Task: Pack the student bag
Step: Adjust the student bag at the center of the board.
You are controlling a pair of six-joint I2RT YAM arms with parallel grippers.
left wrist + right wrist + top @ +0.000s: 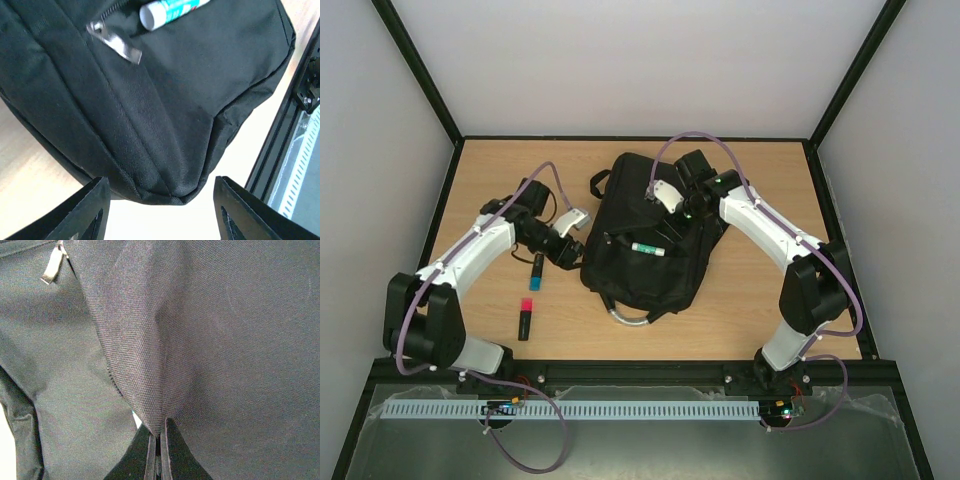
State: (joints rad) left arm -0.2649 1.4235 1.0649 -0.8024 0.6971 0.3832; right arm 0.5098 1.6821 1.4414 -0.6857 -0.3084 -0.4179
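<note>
The student bag (640, 215), a large black backpack, lies flat in the middle of the table with its silver-grey handle loop (628, 318) toward the near edge. A white marker with a green label (648, 248) rests on the bag's front by a zip; the left wrist view shows it too (170, 9), beside a silver zip pull (114, 41). At the bag's left edge, my left gripper (572, 250) is open, a bag corner (175, 190) lying just ahead of its spread fingers. My right gripper (160, 429) is shut on a raised fold of bag fabric (150, 365) on the bag's upper right.
Two markers lie on the wood left of the bag: a black and blue one (536, 268) and a black and red one (525, 318). The black frame rail (280, 150) runs along the near edge. The same zip pull (52, 267) shows in the right wrist view.
</note>
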